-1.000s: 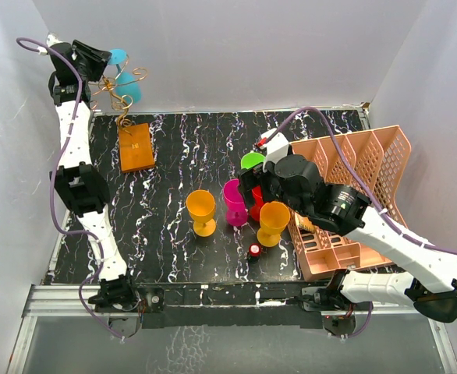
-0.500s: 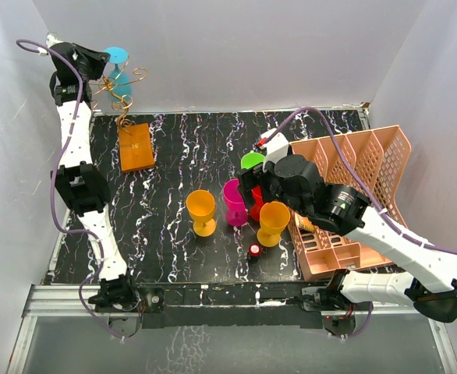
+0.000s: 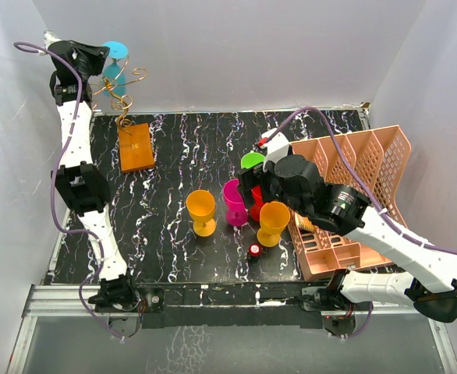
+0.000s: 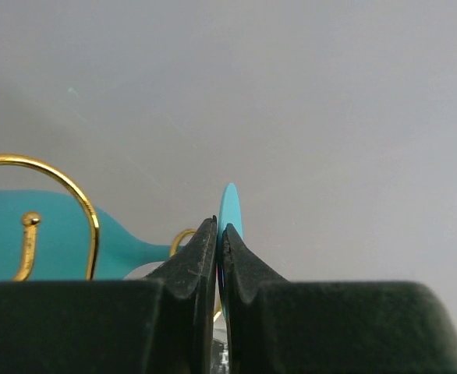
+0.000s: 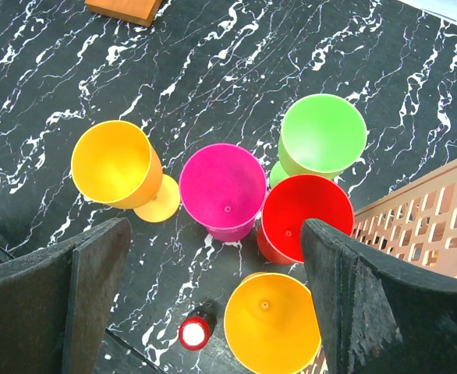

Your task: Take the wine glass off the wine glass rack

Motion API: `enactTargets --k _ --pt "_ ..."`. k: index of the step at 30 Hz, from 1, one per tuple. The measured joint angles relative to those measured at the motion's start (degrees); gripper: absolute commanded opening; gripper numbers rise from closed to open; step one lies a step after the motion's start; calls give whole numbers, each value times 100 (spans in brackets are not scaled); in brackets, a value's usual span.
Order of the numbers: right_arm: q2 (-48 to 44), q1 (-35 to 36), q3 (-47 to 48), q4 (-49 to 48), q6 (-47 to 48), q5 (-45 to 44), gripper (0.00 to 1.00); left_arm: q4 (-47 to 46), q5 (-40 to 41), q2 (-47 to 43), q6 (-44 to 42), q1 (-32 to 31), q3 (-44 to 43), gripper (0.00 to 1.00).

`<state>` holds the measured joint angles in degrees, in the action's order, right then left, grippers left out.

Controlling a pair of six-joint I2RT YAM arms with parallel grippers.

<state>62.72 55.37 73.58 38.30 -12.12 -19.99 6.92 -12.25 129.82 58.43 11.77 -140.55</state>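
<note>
Glass [image 3: 118, 53] hangs on the rack [image 3: 136, 146] at the far left, foot uppermost as far as I can tell. My left gripper [image 4: 217, 231] is clamped on the thin edge of that foot, with the stem running down and away from it. My right gripper [image 5: 217, 265] gapes wide over the cups [image 5: 221, 187] at the near right, well apart. I'd slide the foot out along the wire curl.

Black, white-veined marble-pattern table [image 3: 182, 152]: orange-brown block base of the gold wire wine glass rack [image 3: 136, 146] near far-left corner. Five coloured plastic goblets [image 3: 235, 199] stand mid-surface. Small red-capped object [image 3: 255, 251] lies towards near edge. Salmon-pink plastic lattice basket [image 3: 369, 164] sits at right edge.
</note>
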Motion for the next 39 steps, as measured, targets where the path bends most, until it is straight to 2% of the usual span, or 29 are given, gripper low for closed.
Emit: enactTargets --k 9,19,39 --pt "0 0 0 0 -4 2 100 -455 -354 7 721 0 0 0" --pt "0 0 0 2 -7 9 100 -570 -662 7 1104 11 0 0" --pt "-179 0 0 0 -153 66 100 -560 -772 22 1080 -50 2 0"
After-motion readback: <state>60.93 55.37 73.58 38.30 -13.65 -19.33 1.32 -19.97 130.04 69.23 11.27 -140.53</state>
